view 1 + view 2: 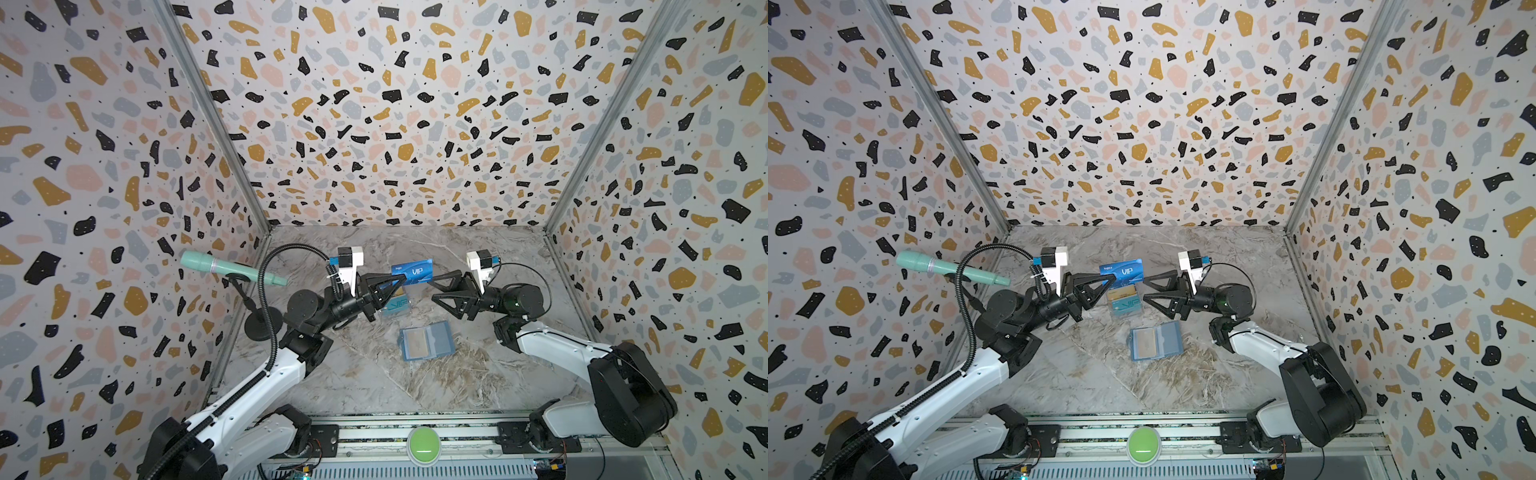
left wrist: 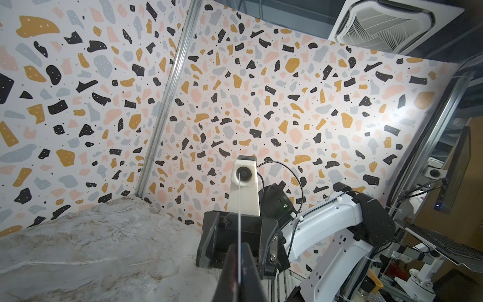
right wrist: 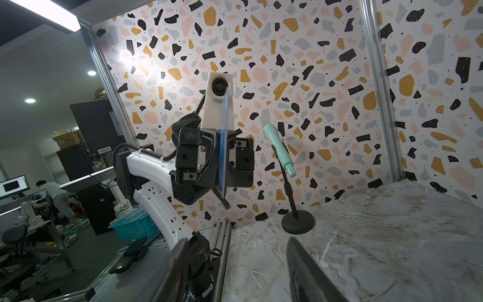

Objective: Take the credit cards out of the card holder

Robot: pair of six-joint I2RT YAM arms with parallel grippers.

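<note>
Above the marble tabletop, the left gripper pinches a blue VIP card edge-on, while the right gripper, jaws apart and empty, flanks its far end. The card holder lies open below, a tan card inside. Mistimed closing could knock the card loose.

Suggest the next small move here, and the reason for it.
Probably ease the right gripper onto the blue VIP card's free end and shut it: the left gripper pinches the other end in mid-air, and the right jaws stand open, facing it.
</note>
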